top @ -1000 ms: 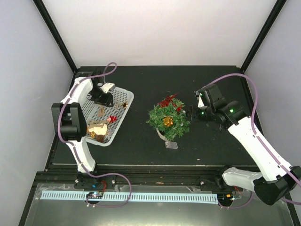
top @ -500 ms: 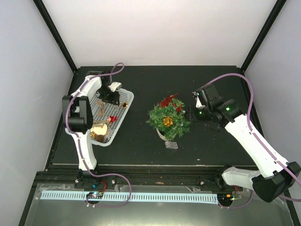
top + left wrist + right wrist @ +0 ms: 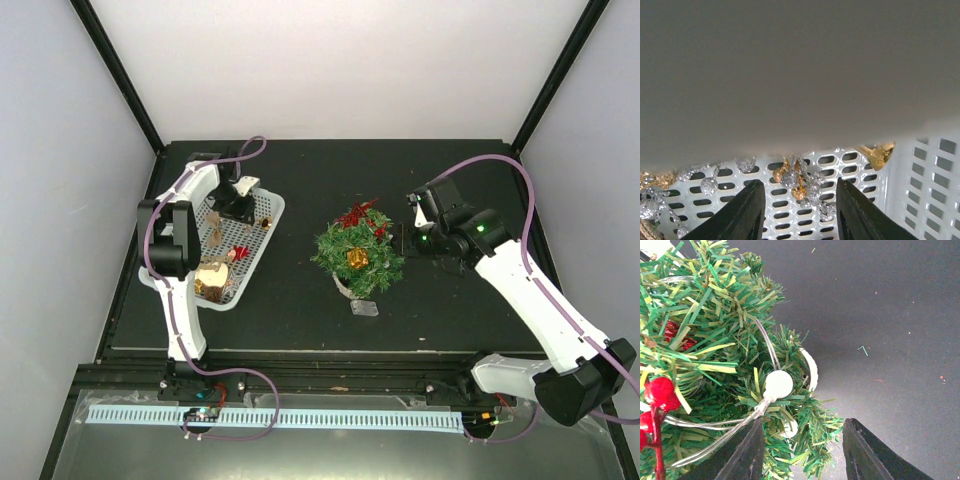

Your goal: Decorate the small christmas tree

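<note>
**Top view.** Showing the small christmas tree (image 3: 335, 248) standing upright near the middle of the black table (image 3: 300, 310), well apart from the white basket (image 3: 273, 222) at the left. Wearing a gold box (image 3: 357, 258) at its centre and a red bow (image 3: 357, 214) on its far side. Also showing a small silvery scrap (image 3: 364, 308) lying on the table just in front of the tree's base, and a large gold ornament (image 3: 208, 272) lying at the near end of the basket.

**Left wrist view.** Looking past the left gripper (image 3: 798, 182), which is hanging over the far end of the basket with fingers partly apart and holding nothing. Framing in the gap a gold and silver cluster (image 3: 810, 192) lying on the basket floor, clear of both fingers.

**Right wrist view.** Looking past the right gripper (image 3: 804, 422), which is hovering just beside the tree's right side with fingers about halfway apart and holding nothing. Showing green sprigs reaching into the gap, a white bulb (image 3: 778, 384) on a clear wire, and red berries (image 3: 660, 392) further in. Not possible to tell whether the sprigs are touching the nearer finger.
</note>
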